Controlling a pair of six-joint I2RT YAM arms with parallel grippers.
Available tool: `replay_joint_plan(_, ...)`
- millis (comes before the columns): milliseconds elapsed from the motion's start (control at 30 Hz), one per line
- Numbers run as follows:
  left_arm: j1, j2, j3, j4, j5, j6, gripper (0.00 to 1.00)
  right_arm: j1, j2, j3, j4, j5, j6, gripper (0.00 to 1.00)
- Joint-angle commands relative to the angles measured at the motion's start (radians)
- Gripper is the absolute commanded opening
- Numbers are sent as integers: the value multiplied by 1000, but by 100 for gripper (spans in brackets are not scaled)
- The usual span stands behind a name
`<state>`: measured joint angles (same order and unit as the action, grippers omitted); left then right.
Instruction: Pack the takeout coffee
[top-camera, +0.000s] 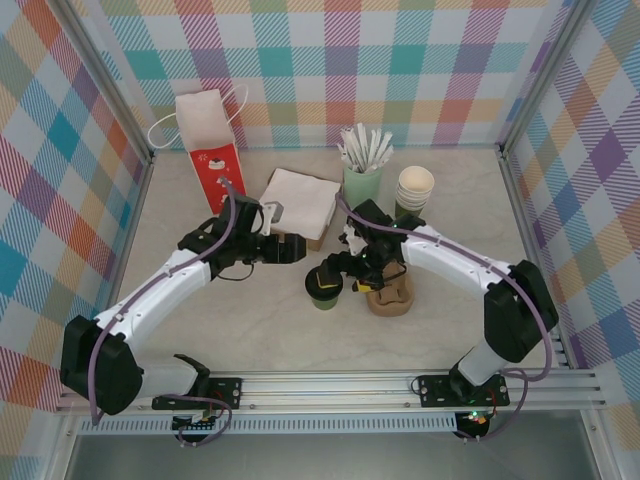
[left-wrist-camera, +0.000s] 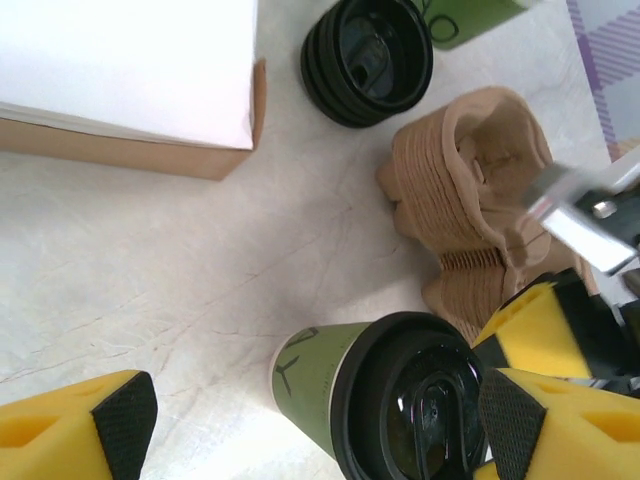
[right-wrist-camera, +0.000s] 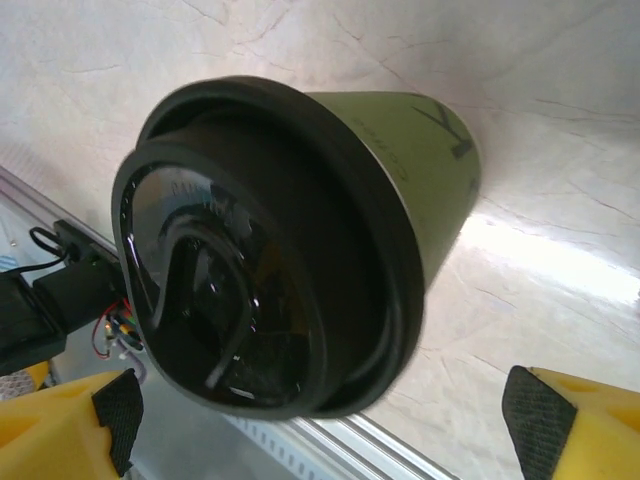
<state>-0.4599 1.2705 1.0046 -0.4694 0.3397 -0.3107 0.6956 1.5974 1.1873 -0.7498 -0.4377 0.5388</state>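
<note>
Overhead, lidded takeout coffee (top-camera: 324, 285) stands on counter (top-camera: 250, 330) just beside brown carrier stack (top-camera: 390, 296) | left wrist: left pincer (left-wrist-camera: 315, 415) wide open, empty, coffee close by | right wrist: right pincer (right-wrist-camera: 320, 405) gapes around coffee, pads clear of it | step: likely grasping; next, close squarely.

I work in a robot lab cell dressed as a café counter: plaid walls (top-camera: 60, 150) box in 3 sides of a pale stone-look surface (top-camera: 250, 330). An aluminium rail (top-camera: 330, 385) edges the front, and napkins (top-camera: 300, 195), stacked cups (top-camera: 414, 188) and a paper bag (top-camera: 210, 140) stand as props.
</note>
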Motion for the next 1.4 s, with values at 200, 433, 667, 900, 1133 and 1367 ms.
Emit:
replay_joint_plan(200, 52, -57, -47, -6, 10, -32, 86, 8, 81, 51, 90, -102, 12, 93)
replay_joint_plan(433, 71, -77, -57, -18, 4, -33, 86, 8, 137, 117, 117, -137, 4, 90)
replay_joint_plan(667, 115, -92, -57, -72, -25, -68, 86, 8, 219, 195, 154, -188, 3, 89)
replay_joint_plan(900, 161, -115, -86, -100, 4, -77, 86, 10, 291, 257, 248, -271, 36, 88)
replay_joint_plan(1133, 168, -128, -123, -110, 113, -50, 83, -7, 238, 271, 114, -122, -41, 89)
replay_joint_plan(1367, 168, -98, -184, -78, 297, -28, 79, -19, 148, 164, 73, -104, -37, 81)
